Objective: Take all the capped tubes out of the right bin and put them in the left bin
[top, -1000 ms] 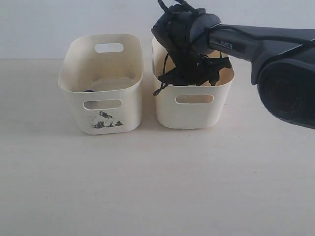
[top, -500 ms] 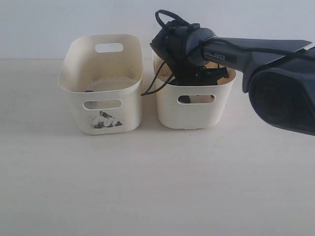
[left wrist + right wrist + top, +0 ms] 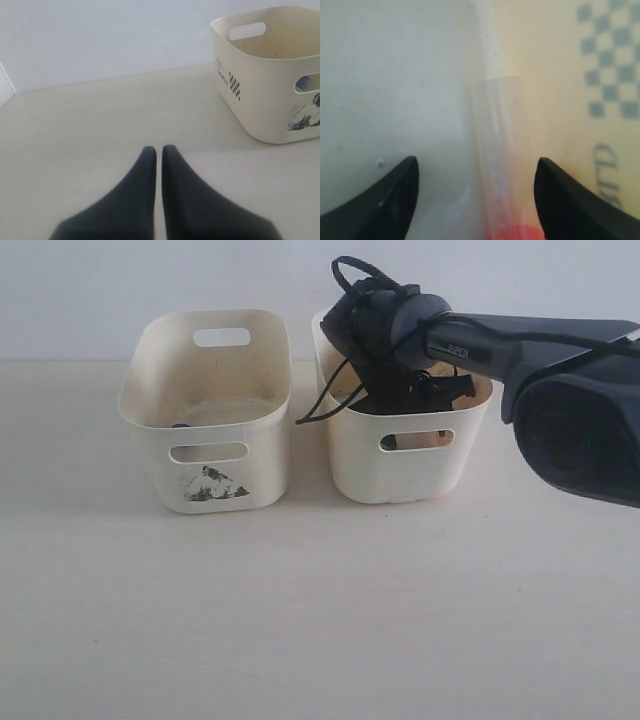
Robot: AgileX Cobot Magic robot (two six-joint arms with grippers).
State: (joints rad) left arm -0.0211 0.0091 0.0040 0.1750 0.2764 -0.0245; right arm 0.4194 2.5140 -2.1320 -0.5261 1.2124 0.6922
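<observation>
**Ops:** R side, status?

**Me:** My R end effector (image 3: 476, 162) is down inside the R bin (image 3: 395, 475). Jaws spread wide, nothing gripped. One tube (image 3: 497, 150) lies flat on the bin floor between my fingers (image 3: 395, 200), right by the wall w/ the checker print. Its orange-red cap (image 3: 516, 233) points toward the wrist cam. The tube sits closer to one finger than the other. Touching or not, I can't tell.

**Ops:** More tubes in there?

**Me:** Can't tell. In the ext view my arm (image 3: 520, 340) covers most of that bin's inside.

**Ops:** L side?

**Me:** L end effector (image 3: 156, 149) is pinched nearly together, just a hairline gap, and empty. The desk (image 3: 75, 125) is under it, and it's well apart from the L bin (image 3: 255, 95). That bin stands just beside the R bin, w/ a narrow gap between them, mountain print (image 3: 213, 485) facing the ext cam. There's a small dark thing (image 3: 180, 425) low inside its front wall, too small to ID.
</observation>
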